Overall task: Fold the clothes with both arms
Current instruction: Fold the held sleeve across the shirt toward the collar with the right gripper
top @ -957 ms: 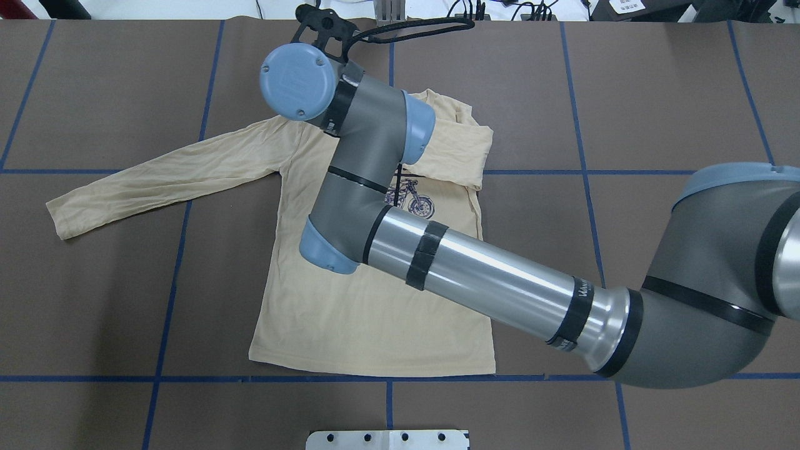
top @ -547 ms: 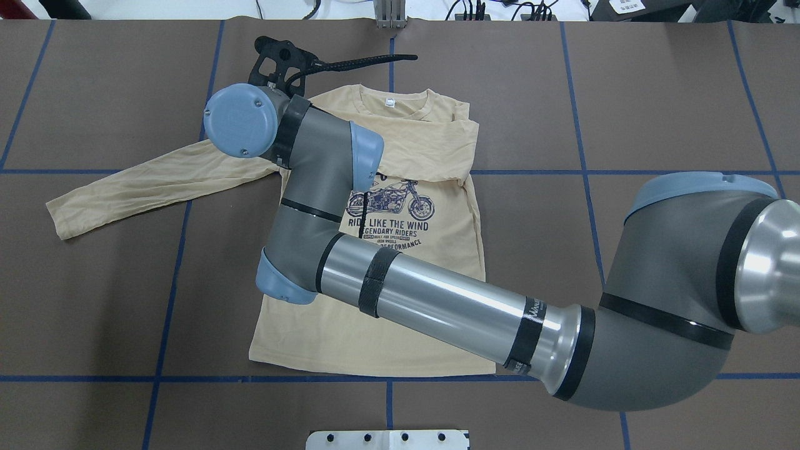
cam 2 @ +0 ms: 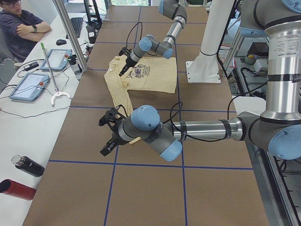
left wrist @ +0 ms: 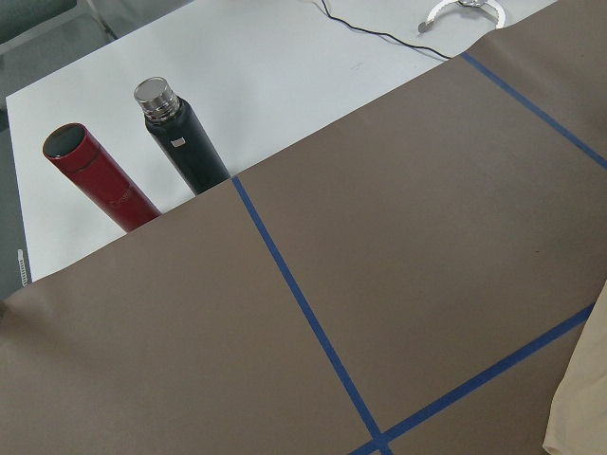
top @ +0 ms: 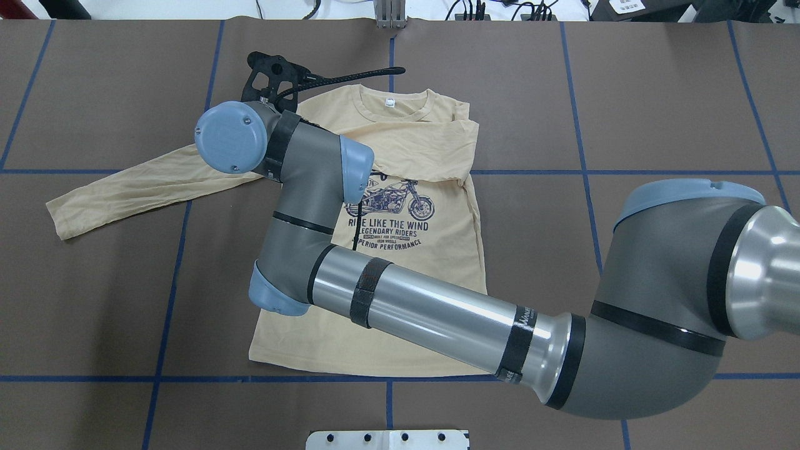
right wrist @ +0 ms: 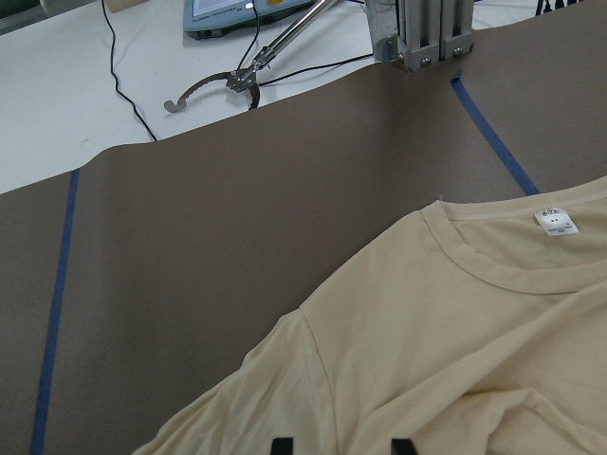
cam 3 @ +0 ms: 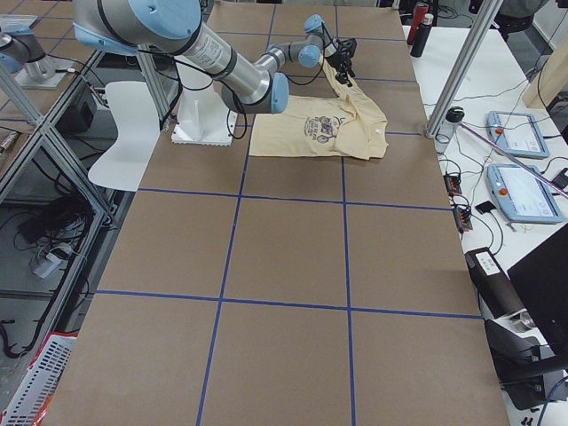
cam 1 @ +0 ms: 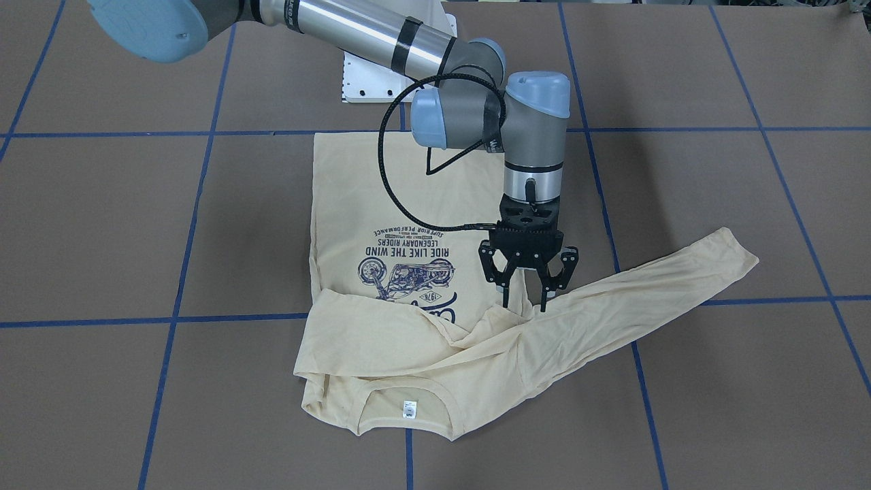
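The clothes are one cream-yellow shirt (top: 375, 325) lying print-up on the brown table. One sleeve is folded across the chest (cam 1: 381, 340). The other sleeve (cam 1: 653, 286) stretches out flat. The white neck label (cam 1: 409, 408) shows at the collar. My right arm (top: 437, 312) reaches across the shirt. Its gripper (cam 1: 524, 303) points down at a slant, open, fingertips just above the cloth where the outstretched sleeve meets the body. In the right wrist view the shirt (right wrist: 455, 332) fills the lower right. My left gripper (cam 2: 108, 136) hovers over bare table beyond the sleeve's end; I cannot tell its state.
A red bottle (left wrist: 100, 175) and a black bottle (left wrist: 180, 142) lie on the white desk past the table's edge. A person (cam 2: 19, 28) sits there by tablets. The white pedestal plate (top: 387, 439) is at the near edge. A metal post (right wrist: 422, 33) stands at the far edge.
My right arm has swung leftward from over the shirt's collar to the shoulder of the outstretched sleeve, uncovering the print. The shirt's folded sleeve has shifted slightly left.
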`<state>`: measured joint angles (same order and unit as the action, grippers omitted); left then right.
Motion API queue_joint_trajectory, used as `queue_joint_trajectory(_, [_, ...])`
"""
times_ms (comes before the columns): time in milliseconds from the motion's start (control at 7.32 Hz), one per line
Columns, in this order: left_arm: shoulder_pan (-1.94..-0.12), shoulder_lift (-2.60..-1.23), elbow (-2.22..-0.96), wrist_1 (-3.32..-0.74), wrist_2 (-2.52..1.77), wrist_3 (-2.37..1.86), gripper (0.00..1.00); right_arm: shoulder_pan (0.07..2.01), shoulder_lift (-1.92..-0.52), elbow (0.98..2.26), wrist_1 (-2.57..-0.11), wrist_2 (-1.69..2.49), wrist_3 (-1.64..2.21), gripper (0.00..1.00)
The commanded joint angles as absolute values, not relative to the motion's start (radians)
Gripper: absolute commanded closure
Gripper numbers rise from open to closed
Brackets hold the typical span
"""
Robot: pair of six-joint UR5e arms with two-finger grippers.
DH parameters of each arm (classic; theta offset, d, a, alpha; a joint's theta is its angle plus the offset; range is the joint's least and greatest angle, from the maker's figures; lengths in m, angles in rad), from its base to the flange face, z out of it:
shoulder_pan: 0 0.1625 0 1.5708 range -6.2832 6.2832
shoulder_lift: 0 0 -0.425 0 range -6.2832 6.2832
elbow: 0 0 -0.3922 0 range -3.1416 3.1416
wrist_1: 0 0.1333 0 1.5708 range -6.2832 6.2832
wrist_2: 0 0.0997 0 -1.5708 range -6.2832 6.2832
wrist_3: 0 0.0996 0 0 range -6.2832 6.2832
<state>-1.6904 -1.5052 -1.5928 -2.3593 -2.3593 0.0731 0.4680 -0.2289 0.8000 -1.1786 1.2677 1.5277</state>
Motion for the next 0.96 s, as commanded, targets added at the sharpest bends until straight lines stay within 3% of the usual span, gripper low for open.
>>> queue_joint_trajectory(0, [-1.689, -1.515, -1.597, -2.361, -2.359, 0.074, 0.01, 0.515, -0.221, 0.863, -1.317, 1.339, 1.467, 0.00])
queue_joint_trajectory(410, [-1.579, -1.519, -1.591, -2.444, -2.355, 0.069, 0.01, 0.670, -0.395, 1.230, -1.621, 1.651, 1.240, 0.00])
queue_joint_trajectory(683, [-1.498, -1.500, -1.588, -2.559, -2.324, -0.228, 0.00, 0.789, -0.705, 1.612, -1.692, 1.782, 1.040, 0.00])
queue_joint_trajectory(820, [-1.429, -1.459, -1.588, -2.662, -2.212, -0.397, 0.00, 0.863, -0.839, 1.743, -1.713, 1.848, 0.920, 0.00])
